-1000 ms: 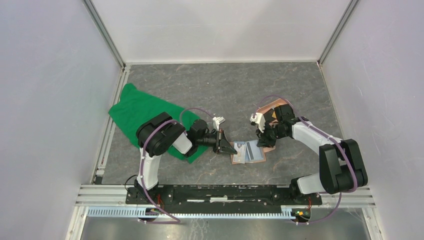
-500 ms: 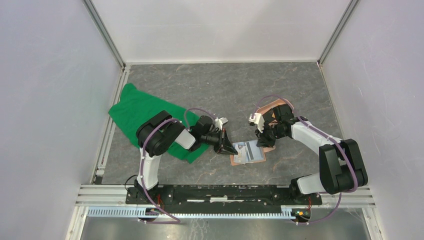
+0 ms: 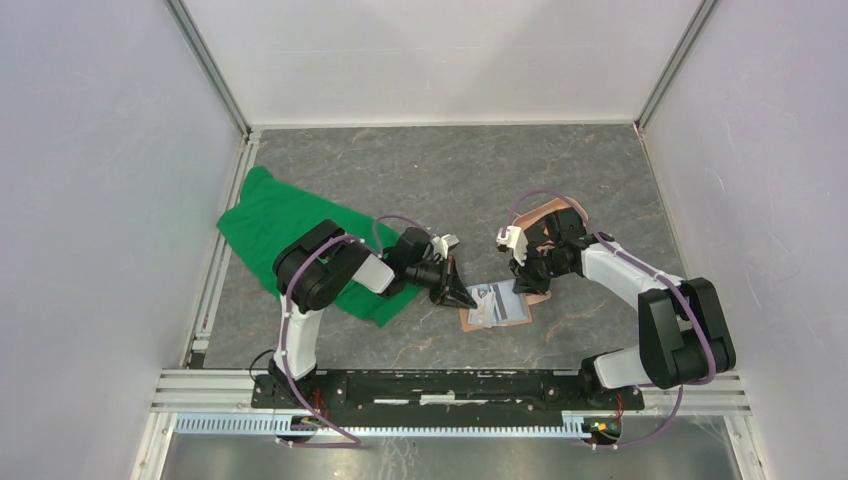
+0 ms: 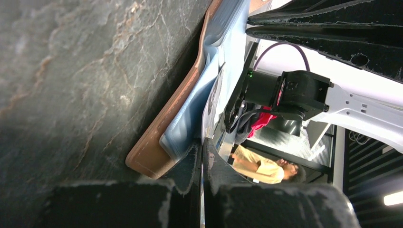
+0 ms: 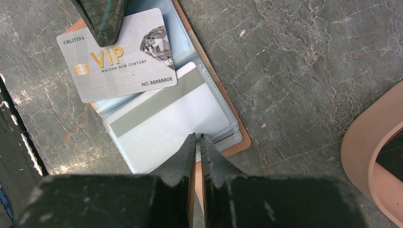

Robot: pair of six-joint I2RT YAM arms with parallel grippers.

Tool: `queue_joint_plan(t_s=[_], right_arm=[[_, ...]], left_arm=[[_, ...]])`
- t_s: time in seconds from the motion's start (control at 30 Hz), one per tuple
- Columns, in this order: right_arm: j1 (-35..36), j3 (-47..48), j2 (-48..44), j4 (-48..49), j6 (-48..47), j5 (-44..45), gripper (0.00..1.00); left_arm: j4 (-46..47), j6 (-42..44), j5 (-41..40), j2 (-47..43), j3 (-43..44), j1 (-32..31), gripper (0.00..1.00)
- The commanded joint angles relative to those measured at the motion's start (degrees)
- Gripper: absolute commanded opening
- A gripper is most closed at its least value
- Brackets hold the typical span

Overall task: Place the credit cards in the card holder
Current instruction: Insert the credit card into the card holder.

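The tan card holder (image 3: pixel 507 313) lies open on the table, its blue-grey pockets (image 5: pixel 216 76) facing up. A silver VIP credit card (image 5: pixel 119 61) rests across its left page. My left gripper (image 4: pixel 202 142) is shut on that card's edge, and one of its fingers (image 5: pixel 102 19) shows over the card in the right wrist view. A white credit card with a grey stripe (image 5: pixel 176 114) sits inside a pocket. At the holder's right edge (image 5: pixel 237 142), my right gripper (image 5: pixel 198 137) is closed almost tight, with a tan strip of the holder between its fingers.
A salmon-pink oval tray (image 3: pixel 540 212) stands just behind the right gripper and shows at the right wrist view's edge (image 5: pixel 370 152). A crumpled green cloth (image 3: pixel 280 225) lies under the left arm. Pale walls close in the marbled table (image 3: pixel 430 170).
My left gripper has swung a little to the right and turned, keeping the silver card over the holder's left page. The right gripper has stayed at the holder's right edge.
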Motion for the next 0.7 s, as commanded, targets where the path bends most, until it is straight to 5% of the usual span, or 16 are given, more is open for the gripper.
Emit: queue_joint_plan(t_s=[0.0, 0.43, 0.67], right_arm=[[0.2, 1.0, 0.6, 0.6, -0.3, 2.8, 0.11], [0.3, 1.0, 0.2, 0.8, 0.1, 2.3, 0.11], [0.3, 1.0, 0.2, 1.0, 0.4, 1.4, 0.12]], left_arm=[[-4.0, 2.9, -2.2, 0.9, 2.1, 0.0, 0.02], [-4.8, 2.0, -6.1, 0.0, 3.8, -0.8, 0.02], [9.3, -8.3, -9.4, 1.3, -0.8, -2.5, 0.02]])
